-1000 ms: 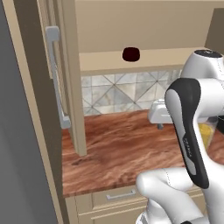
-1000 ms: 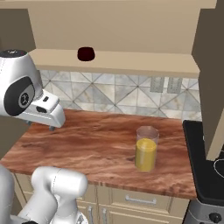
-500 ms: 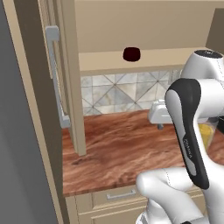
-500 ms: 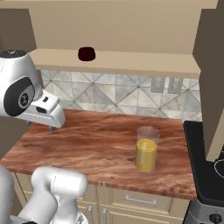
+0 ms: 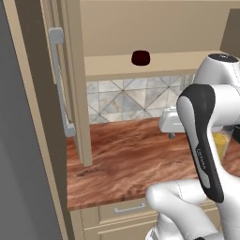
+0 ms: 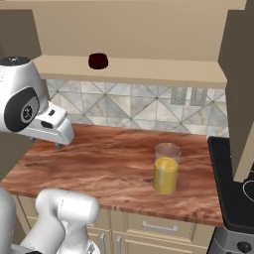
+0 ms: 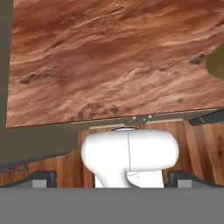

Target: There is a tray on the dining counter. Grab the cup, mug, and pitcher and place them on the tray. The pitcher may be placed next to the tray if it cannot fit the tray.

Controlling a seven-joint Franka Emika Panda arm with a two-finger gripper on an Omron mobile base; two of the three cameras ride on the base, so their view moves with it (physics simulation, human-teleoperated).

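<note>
I'd grab the pitcher [image 6: 166, 169] mid-body: heavy glass, slippery, liquid sloshing. My gripper [image 6: 58, 144] hangs spread, empty, above the tabletop [image 6: 109, 163].

Count, by kind:
- Pitcher [image 6: 165, 168]: one, clear glass with orange-yellow liquid, on the counter [image 6: 99, 163].
- Mug [image 6: 97, 60]: one, dark maroon, on the shelf [image 6: 149, 72] at 12 o'clock above the counter.
- Wall outlets [image 6: 188, 95]: two, side by side on the tiled backsplash.
- Drawer pulls [image 6: 159, 227]: two seen under the counter front.
- Tall cabinet handle [image 5: 60, 89]: one, at 9 o'clock.
</note>
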